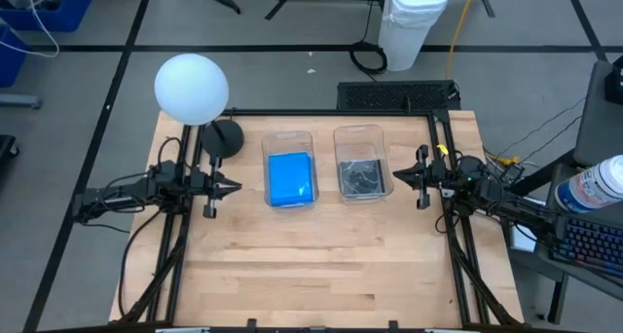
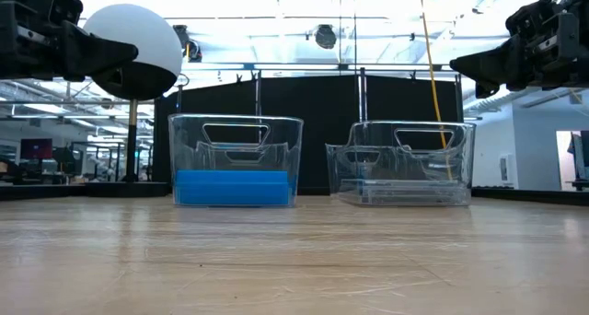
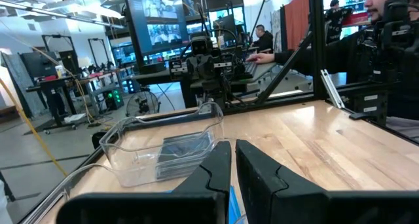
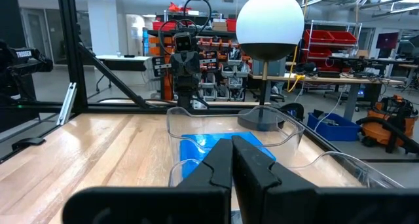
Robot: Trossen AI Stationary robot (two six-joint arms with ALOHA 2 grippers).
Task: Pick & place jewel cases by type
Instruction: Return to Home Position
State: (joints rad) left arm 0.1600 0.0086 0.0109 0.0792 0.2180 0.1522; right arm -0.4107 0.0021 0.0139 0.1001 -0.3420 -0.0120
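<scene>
1. Your left gripper [image 1: 232, 187] hangs above the table [image 1: 321, 265] with its fingers pressed together on nothing. Its tips point toward the tubs.
2. The white globe lamp [image 1: 192, 88] stands close off that gripper's side, toward the table's far edge, with its dark base near the arm. It looks top-heavy, so a wide swing as you draw the left arm home could clip the stem and tip it over.
3. The left tub [image 1: 288, 135] sits straight ahead of the left fingertips, near but apart. The blue jewel cases [image 1: 290, 177] lie flat in its bottom. If the arm dips or reaches forward on the way home, it could catch the clear rim and shove the tub.
4. The right tub [image 1: 358, 129] sits ahead of the right fingertips, also near but apart. The grey see-through jewel cases [image 1: 361, 177] rest on its floor, and some look slightly askew. A knock to this light tub could slide it or spill them.
5. Your right gripper [image 1: 399, 174] hangs above the table opposite the left one, with its fingers closed together and empty, aimed at the right tub.
6. You can see no case on the bare wood, so the sorting looks finished. What remains is a clean retreat, so lift each arm before you pull it back.
</scene>
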